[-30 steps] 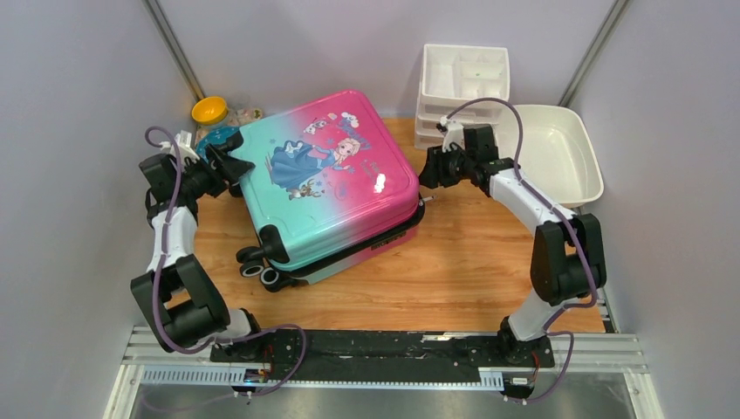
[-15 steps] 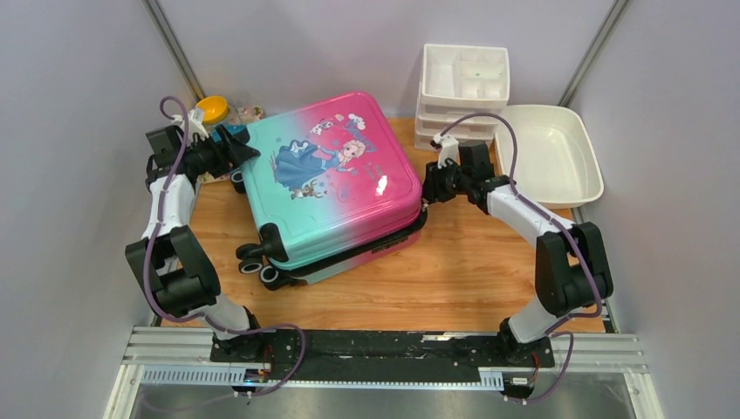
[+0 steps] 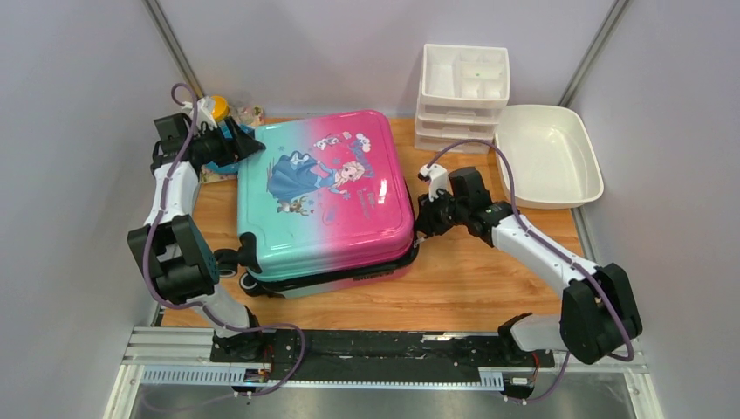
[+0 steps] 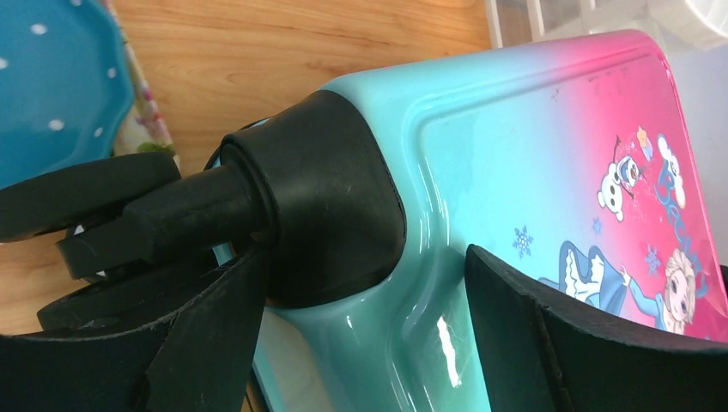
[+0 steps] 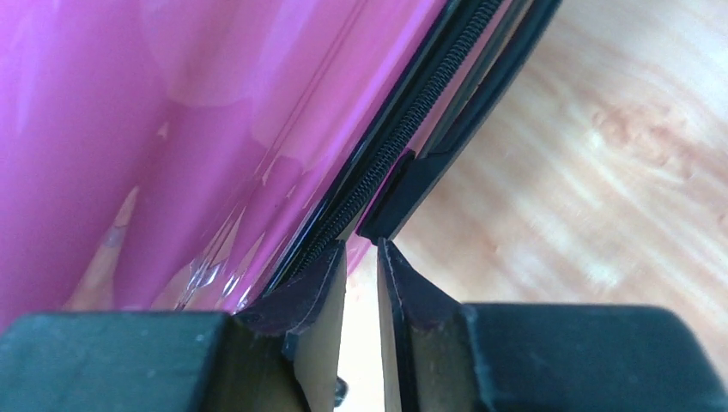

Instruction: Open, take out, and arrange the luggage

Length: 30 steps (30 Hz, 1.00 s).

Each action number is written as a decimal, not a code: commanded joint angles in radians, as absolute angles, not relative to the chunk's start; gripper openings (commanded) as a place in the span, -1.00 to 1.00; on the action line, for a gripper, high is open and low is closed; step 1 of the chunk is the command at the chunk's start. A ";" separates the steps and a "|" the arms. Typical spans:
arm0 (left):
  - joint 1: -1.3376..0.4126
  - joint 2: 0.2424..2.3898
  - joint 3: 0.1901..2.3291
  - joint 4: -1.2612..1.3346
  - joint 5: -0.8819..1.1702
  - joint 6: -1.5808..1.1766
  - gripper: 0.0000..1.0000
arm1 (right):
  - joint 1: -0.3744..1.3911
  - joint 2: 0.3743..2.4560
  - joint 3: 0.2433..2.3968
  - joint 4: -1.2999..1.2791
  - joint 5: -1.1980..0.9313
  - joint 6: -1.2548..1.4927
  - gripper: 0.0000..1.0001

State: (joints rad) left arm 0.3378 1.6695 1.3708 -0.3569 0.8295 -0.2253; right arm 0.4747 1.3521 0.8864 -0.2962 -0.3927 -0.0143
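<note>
The luggage [image 3: 323, 201] lies flat on the wooden table, print side up, with its black wheels [image 3: 229, 259] at the near left. My left gripper [image 3: 249, 147] is at its far-left teal corner. In the left wrist view the fingers [image 4: 215, 343] straddle that corner [image 4: 386, 283] beside a black wheel housing [image 4: 335, 197], and the shell fills the gap between them. My right gripper [image 3: 421, 218] is at the pink right side. In the right wrist view it [image 5: 362, 247] is nearly closed, with the end of the black carry handle [image 5: 412, 184] at its tips, beside the zip [image 5: 403, 120].
A white drawer organiser [image 3: 462, 87] stands at the back right, with a white oval basin [image 3: 548, 153] beside it. A yellow item [image 3: 218, 106] and a blue dotted plate [image 4: 51, 86] sit behind the left gripper. Grey walls close in on both sides.
The luggage has turned clockwise and now sits squarer to the table. My right gripper has come nearer along the pink side. My left gripper has moved farther back with the teal corner.
</note>
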 commanded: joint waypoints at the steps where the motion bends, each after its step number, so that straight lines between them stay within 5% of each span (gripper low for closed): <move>1: 0.121 1.637 1.232 -0.437 0.959 -0.222 0.73 | 0.508 1.260 0.877 -0.445 -0.629 -0.049 -0.50; 9: 0.032 1.618 1.186 -0.351 0.947 -0.302 0.73 | 0.388 1.207 0.844 -0.479 -0.610 -0.106 -0.47; 22: 0.241 1.730 1.601 -0.445 0.905 -0.250 0.82 | 0.403 1.482 1.050 -0.261 -0.629 0.041 -0.42; 27: 0.268 1.684 1.643 -0.603 0.908 -0.085 0.83 | 0.348 1.392 1.062 -0.380 -0.655 -0.027 -0.26; 30: 0.268 1.615 1.582 -0.606 0.916 -0.037 0.84 | 0.287 1.292 1.071 -0.501 -0.727 -0.162 0.02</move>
State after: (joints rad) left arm 0.2832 1.7206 1.6169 -0.5220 0.8581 -0.1650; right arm 0.3424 1.4357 1.0092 -0.4683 -0.6300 -0.0170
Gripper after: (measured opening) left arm 0.918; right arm 0.444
